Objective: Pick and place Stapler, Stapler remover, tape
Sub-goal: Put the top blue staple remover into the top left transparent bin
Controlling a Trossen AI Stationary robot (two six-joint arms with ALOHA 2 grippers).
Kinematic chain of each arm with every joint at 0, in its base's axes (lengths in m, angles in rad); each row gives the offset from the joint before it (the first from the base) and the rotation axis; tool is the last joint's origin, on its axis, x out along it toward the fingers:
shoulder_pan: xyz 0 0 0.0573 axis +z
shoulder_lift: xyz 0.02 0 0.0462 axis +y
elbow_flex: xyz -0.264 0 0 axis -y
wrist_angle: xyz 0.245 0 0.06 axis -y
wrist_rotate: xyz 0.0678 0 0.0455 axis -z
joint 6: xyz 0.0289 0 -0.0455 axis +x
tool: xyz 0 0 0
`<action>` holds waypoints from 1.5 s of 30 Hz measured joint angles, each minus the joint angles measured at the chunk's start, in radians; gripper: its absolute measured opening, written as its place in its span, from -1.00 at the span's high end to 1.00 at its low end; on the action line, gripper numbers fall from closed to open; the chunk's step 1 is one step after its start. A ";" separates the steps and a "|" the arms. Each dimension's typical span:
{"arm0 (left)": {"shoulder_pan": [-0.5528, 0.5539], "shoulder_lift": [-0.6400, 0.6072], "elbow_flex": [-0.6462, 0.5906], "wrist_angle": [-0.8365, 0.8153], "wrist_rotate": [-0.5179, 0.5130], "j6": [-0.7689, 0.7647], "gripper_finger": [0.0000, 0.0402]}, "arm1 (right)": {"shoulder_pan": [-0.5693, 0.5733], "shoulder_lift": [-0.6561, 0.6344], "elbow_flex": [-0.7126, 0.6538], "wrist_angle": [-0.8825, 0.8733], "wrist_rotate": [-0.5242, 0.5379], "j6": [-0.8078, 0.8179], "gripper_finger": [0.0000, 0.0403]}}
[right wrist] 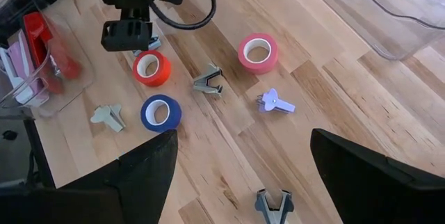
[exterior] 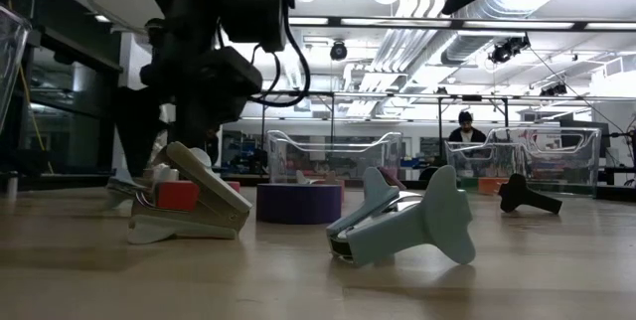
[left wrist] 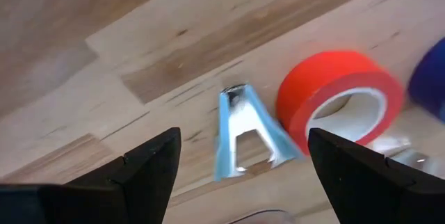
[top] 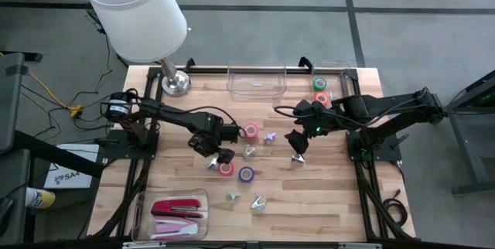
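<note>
- The staple remover (left wrist: 243,135), a small pale-blue claw, lies flat on the table (top: 325,195), just beside the red-orange tape roll (left wrist: 341,99) and apparently touching its edge.
- It looks light and stiff, with smooth sides that could slip; a hold across its narrow middle, where the two arms run close together, seems safest.
- In the left wrist view its long axis runs straight away from the camera, the narrow joined end farthest off and the two arms spreading back toward the fingers.
- The left gripper (left wrist: 240,182) hovers right over it, fingers spread wide and holding nothing, one on each side of the piece.
- The roll so close by may get nudged as the fingers close.
- The right gripper (right wrist: 243,182) hangs above the middle of the table, also spread and empty, over another remover (right wrist: 273,202).
- More tape rolls and removers lie scattered between the arms; staplers (top: 176,207) sit in a clear tray (top: 139,218) at the near left corner.
</note>
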 joint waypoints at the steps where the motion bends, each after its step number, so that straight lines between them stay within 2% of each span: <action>1: 0.008 0.000 0.000 0.006 0.001 0.000 -0.53 | 0.000 0.000 0.000 0.000 0.000 0.000 -0.59; 22: 0.006 0.008 0.000 -0.032 0.037 0.001 -0.53 | 0.000 0.000 0.000 0.000 0.000 -0.008 -0.59; 45: -0.018 0.008 0.000 0.010 0.045 -0.029 -0.53 | 0.000 0.000 0.000 0.000 0.005 -0.008 -0.59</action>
